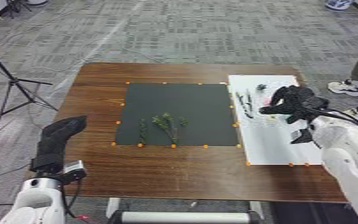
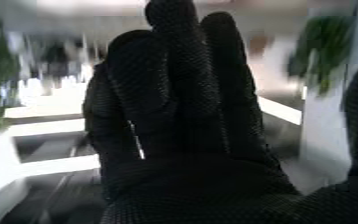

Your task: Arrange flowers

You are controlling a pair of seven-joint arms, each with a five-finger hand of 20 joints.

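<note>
Over the white sheet (image 1: 278,145), right hand (image 1: 293,99): fingers partly curled, slightly apart, thumb apart. Green sprigs (image 1: 167,126) lie on the dark mat (image 1: 177,100), toward its near edge; slim stems (image 1: 246,103) lie by the sheet's mat-side edge. Likely step: fetch another stem. Best come down slowly, pinch just one, lift before crossing. Mat and sheet edges run close, orange markers (image 1: 206,146) along them, so carry high. Near side, a broad strip of table (image 1: 158,172) gives room; left hand (image 1: 62,131) extended by the left edge
</note>
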